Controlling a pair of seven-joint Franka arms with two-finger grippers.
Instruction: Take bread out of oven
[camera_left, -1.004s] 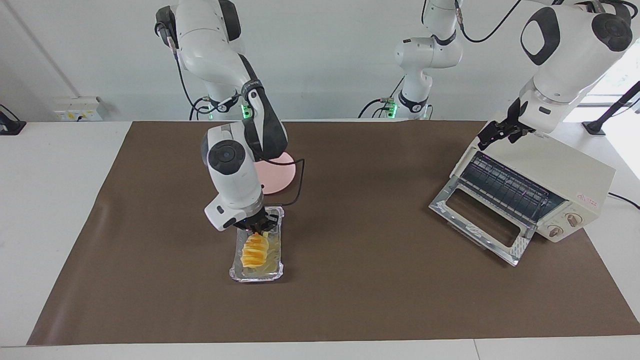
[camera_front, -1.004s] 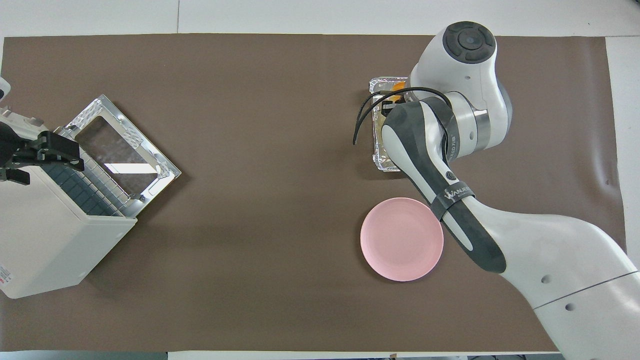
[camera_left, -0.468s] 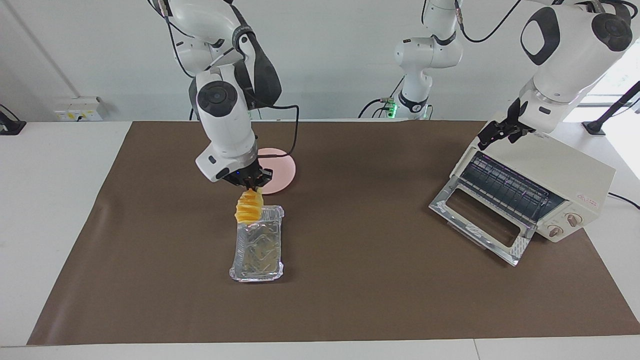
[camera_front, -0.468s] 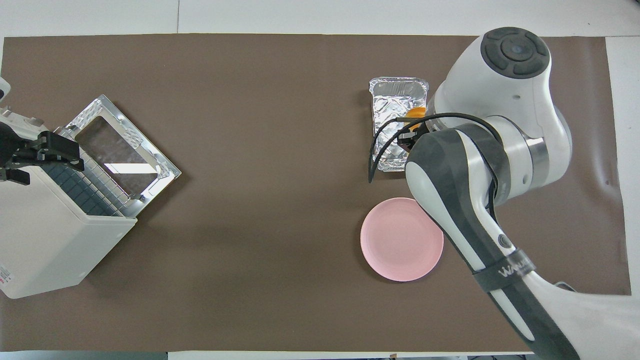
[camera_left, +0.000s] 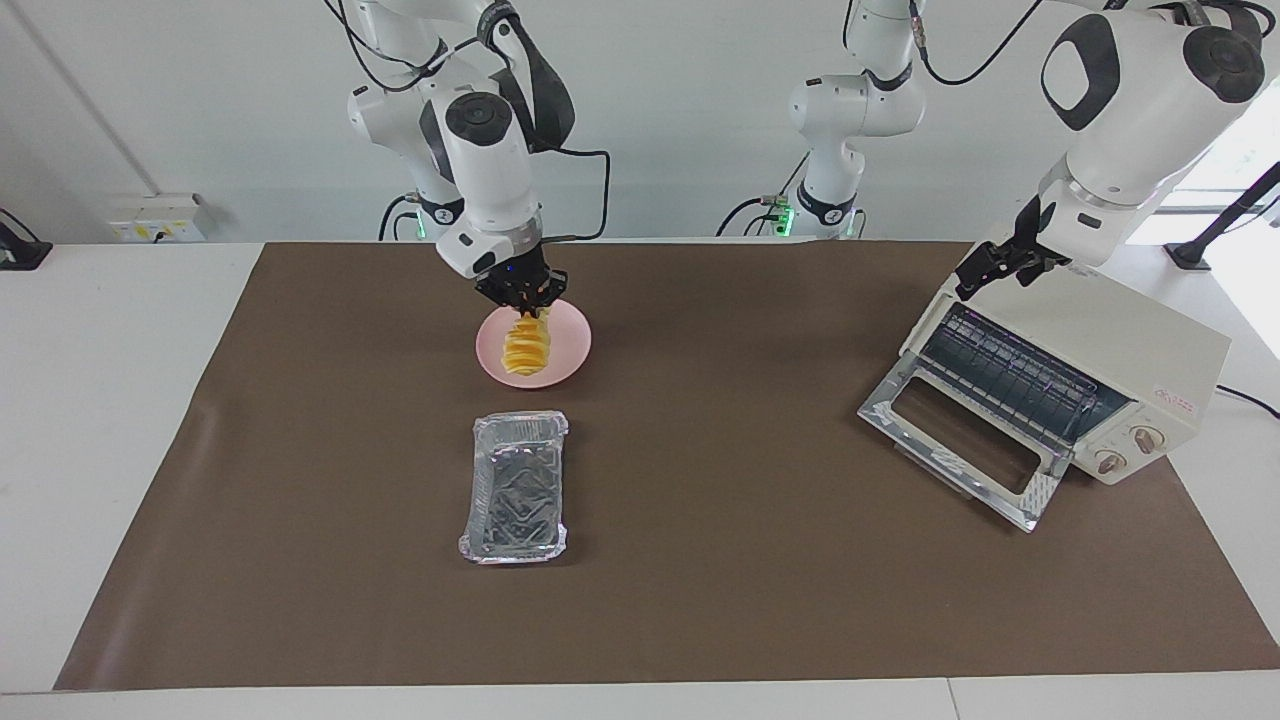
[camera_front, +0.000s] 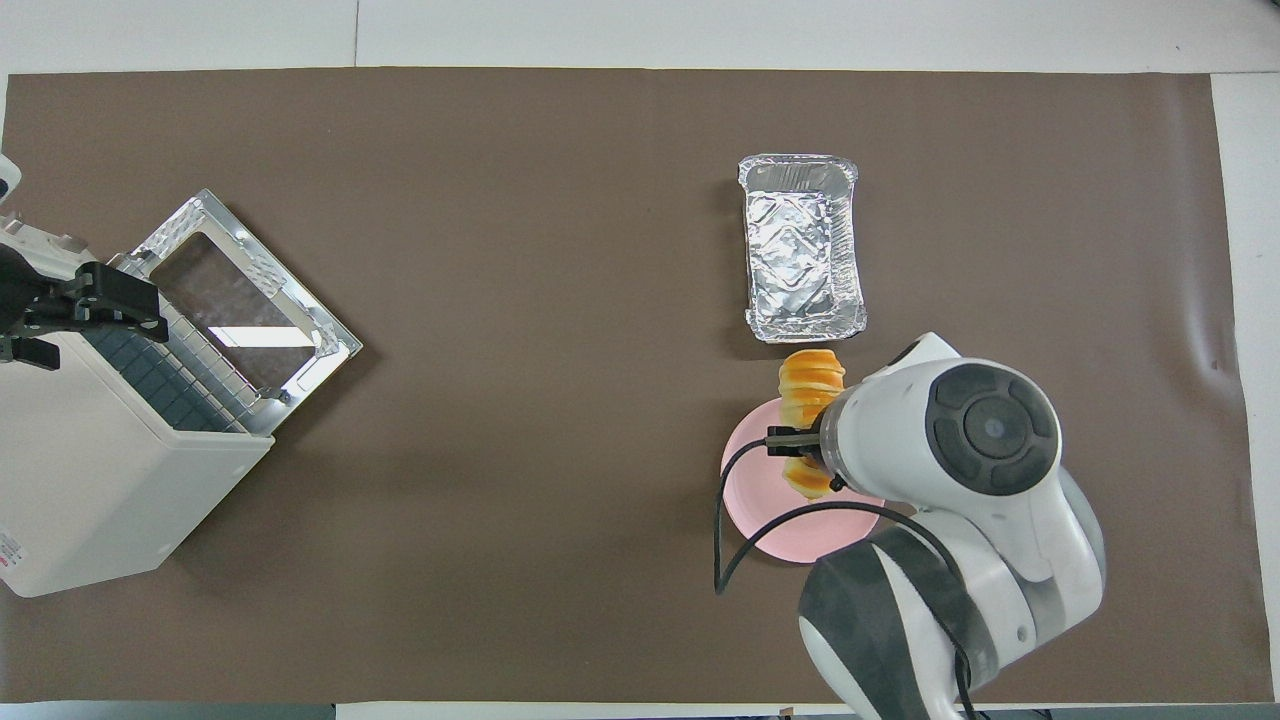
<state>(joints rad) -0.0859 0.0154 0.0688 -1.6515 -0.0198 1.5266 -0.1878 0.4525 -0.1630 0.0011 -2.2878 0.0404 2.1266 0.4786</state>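
The right gripper (camera_left: 527, 300) pinches the bread (camera_left: 527, 347) by its top end over the pink plate (camera_left: 570, 345); it appears not yet to rest there. Lowering and release come next. The left gripper (camera_left: 985, 268), spread, waits at the oven (camera_left: 1100, 370).

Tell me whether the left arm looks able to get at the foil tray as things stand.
Probably yes. The left gripper, open, sits over the oven at its own end of the table. The foil tray lies empty, with bare mat between. The right gripper holds the bread over the pink plate, off that path.
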